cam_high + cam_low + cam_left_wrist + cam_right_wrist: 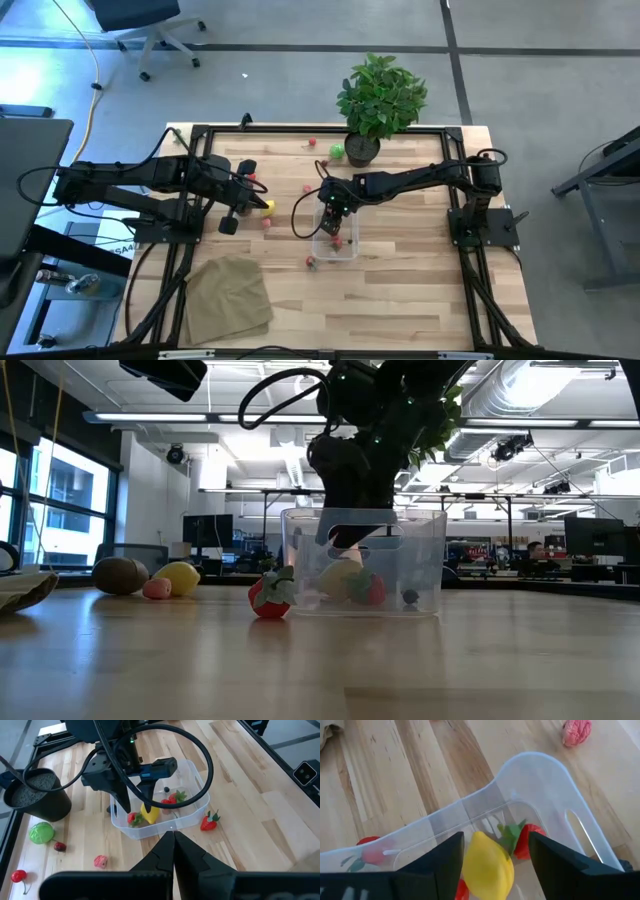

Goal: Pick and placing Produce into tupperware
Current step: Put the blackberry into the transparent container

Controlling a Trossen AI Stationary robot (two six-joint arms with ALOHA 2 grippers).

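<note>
The clear tupperware (335, 240) stands at the table's middle. Inside it lie a yellow piece of produce (150, 813), two red strawberries (172, 798) and a small dark berry (166, 789). My right gripper (137, 805) reaches down into the tupperware and is open. The yellow piece (487, 867) lies between and below its fingers, and I see no finger on it. Another strawberry (210, 821) rests on the table beside the tupperware's wall. My left gripper (174, 842) hovers shut and holding nothing, left of the tupperware.
Loose produce lies on the table: a green piece (41, 832), a pink one (100, 861), cherries (18, 876), a yellow one (266, 206) and a brown one (120, 575). A potted plant (380, 100) stands at the far edge. A tan cloth (230, 295) lies near left.
</note>
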